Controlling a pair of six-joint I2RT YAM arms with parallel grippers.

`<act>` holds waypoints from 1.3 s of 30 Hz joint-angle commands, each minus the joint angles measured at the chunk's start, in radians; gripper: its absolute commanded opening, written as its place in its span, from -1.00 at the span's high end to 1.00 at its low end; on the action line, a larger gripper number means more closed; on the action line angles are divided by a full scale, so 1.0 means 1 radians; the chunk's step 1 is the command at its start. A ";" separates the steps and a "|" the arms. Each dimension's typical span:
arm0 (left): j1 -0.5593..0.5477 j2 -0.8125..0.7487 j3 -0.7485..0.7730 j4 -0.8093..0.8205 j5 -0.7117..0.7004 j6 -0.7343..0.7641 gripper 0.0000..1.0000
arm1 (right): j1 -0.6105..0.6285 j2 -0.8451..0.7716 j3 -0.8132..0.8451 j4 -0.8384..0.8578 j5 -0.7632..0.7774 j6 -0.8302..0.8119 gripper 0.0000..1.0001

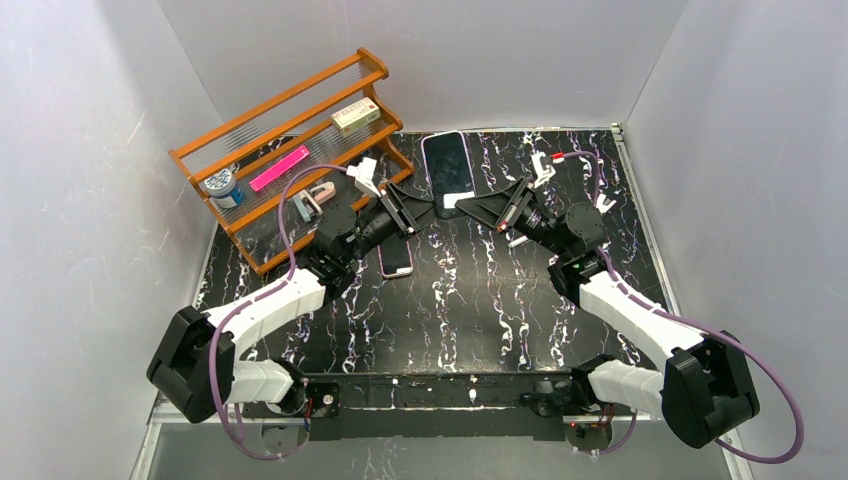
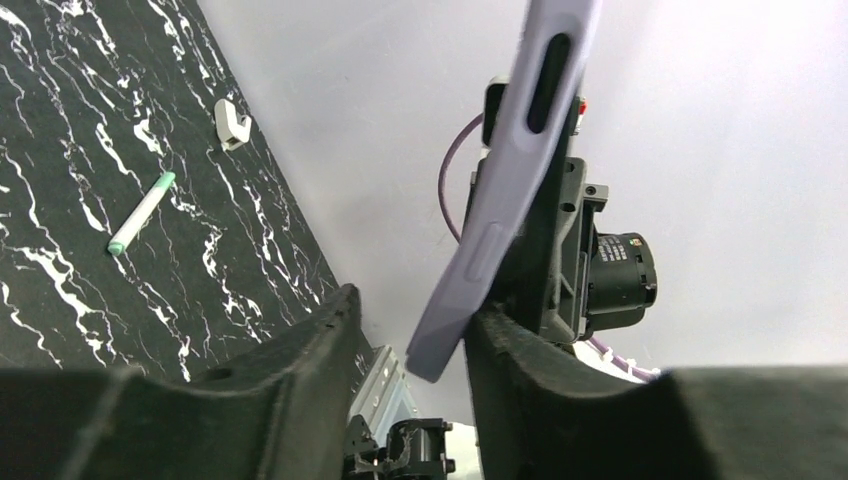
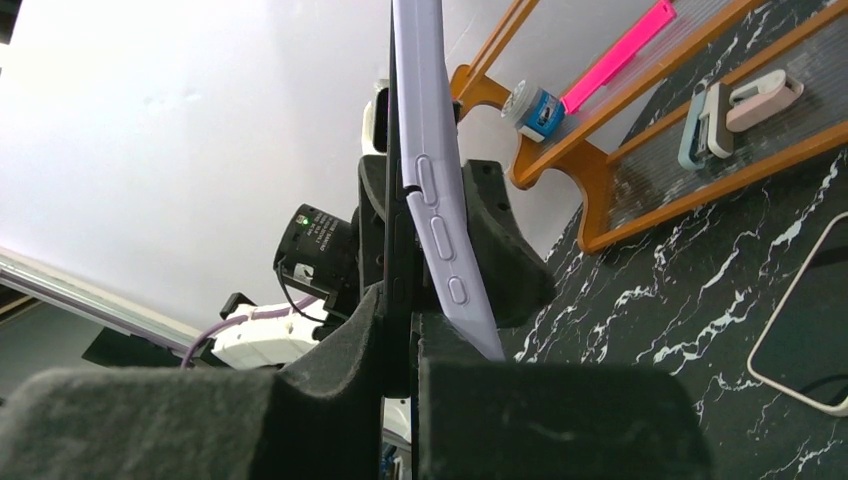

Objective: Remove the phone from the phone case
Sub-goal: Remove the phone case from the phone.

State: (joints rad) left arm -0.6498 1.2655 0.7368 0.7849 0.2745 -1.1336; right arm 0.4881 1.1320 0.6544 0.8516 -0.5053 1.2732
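The phone (image 1: 447, 168) is held up over the back of the table between both grippers, its dark screen facing the top camera. My right gripper (image 1: 492, 207) is shut on the phone's dark edge (image 3: 399, 270); its jaws (image 3: 415, 320) clamp it. The lilac phone case (image 3: 432, 130) peels away from the phone at its lower end, outside my right finger. My left gripper (image 1: 415, 207) is open around the case (image 2: 500, 190). In the left wrist view (image 2: 412, 320) the case's corner lies against one finger, apart from the other.
A wooden rack (image 1: 290, 150) at the back left holds a jar with a blue label, a pink strip and a box. A second phone (image 1: 395, 257) lies on the marble table under my left arm. A green-tipped pen (image 2: 140, 212) and a white hook (image 2: 232, 122) lie at the right.
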 commanded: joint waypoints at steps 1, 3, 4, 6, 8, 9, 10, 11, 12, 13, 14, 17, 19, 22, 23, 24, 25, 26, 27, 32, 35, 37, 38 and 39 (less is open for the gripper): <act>0.010 0.011 0.051 0.047 -0.049 0.050 0.52 | 0.012 -0.034 0.036 0.051 -0.103 -0.017 0.97; 0.010 0.015 0.056 0.046 -0.057 0.075 0.86 | 0.013 -0.039 0.035 0.042 -0.108 -0.020 0.97; 0.011 0.017 0.058 0.047 -0.061 0.085 0.99 | 0.013 -0.043 0.034 0.034 -0.109 -0.023 0.97; 0.014 0.018 0.060 0.045 -0.077 0.099 1.00 | 0.013 -0.053 0.029 0.018 -0.111 -0.032 0.97; 0.020 0.023 0.064 0.043 -0.092 0.111 1.00 | 0.013 -0.061 0.027 0.002 -0.111 -0.042 0.97; 0.022 0.026 0.069 0.039 -0.098 0.124 1.00 | 0.013 -0.067 0.026 -0.005 -0.113 -0.045 0.97; 0.024 0.029 0.075 0.029 -0.105 0.151 1.00 | 0.013 -0.071 0.025 -0.009 -0.114 -0.049 0.97; 0.025 0.030 0.082 0.010 -0.117 0.169 1.00 | 0.013 -0.077 0.024 -0.015 -0.112 -0.052 0.97; 0.027 0.033 0.089 -0.006 -0.130 0.188 1.00 | 0.013 -0.081 0.022 -0.023 -0.112 -0.056 0.97; 0.030 0.036 0.096 -0.022 -0.142 0.204 1.00 | 0.012 -0.088 0.022 -0.033 -0.110 -0.061 0.97; 0.033 0.037 0.102 -0.037 -0.156 0.217 1.00 | 0.013 -0.093 0.021 -0.042 -0.109 -0.067 0.97; 0.053 0.045 0.109 -0.055 -0.188 0.225 1.00 | 0.011 -0.109 0.016 -0.070 -0.103 -0.078 0.97; 0.071 0.050 0.111 -0.056 -0.207 0.224 1.00 | 0.011 -0.118 0.013 -0.089 -0.101 -0.084 0.97; 0.092 0.057 0.112 -0.060 -0.224 0.229 1.00 | 0.012 -0.135 0.010 -0.115 -0.094 -0.095 0.97; 0.098 0.060 0.114 -0.062 -0.228 0.231 1.00 | 0.012 -0.141 0.008 -0.126 -0.092 -0.100 0.97; 0.105 0.062 0.115 -0.065 -0.232 0.234 1.00 | 0.011 -0.147 0.008 -0.135 -0.092 -0.104 0.97; 0.111 0.066 0.117 -0.067 -0.234 0.241 1.00 | 0.010 -0.149 0.008 -0.144 -0.090 -0.108 0.97; 0.116 0.070 0.118 -0.071 -0.237 0.245 1.00 | 0.010 -0.155 0.008 -0.149 -0.090 -0.111 0.97; 0.123 0.074 0.120 -0.076 -0.241 0.248 1.00 | 0.010 -0.159 0.008 -0.156 -0.090 -0.115 0.97; 0.144 0.101 0.136 -0.095 -0.243 0.285 1.00 | 0.006 -0.173 0.008 -0.181 -0.085 -0.131 0.97; 0.147 0.125 0.151 -0.128 -0.234 0.319 1.00 | -0.002 -0.192 0.011 -0.243 -0.063 -0.172 0.97; 0.146 0.138 0.157 -0.163 -0.218 0.335 1.00 | -0.017 -0.210 0.020 -0.320 -0.039 -0.229 0.97; 0.147 0.143 0.157 -0.180 -0.206 0.337 1.00 | -0.026 -0.220 0.024 -0.358 -0.023 -0.258 0.97; 0.146 0.147 0.156 -0.200 -0.196 0.339 1.00 | -0.036 -0.231 0.026 -0.396 -0.008 -0.288 0.97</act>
State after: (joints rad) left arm -0.4995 1.4029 0.8536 0.6388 0.0708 -0.8459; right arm 0.4831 0.9562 0.6487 0.5282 -0.5682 1.1076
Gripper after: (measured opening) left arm 0.085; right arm 0.138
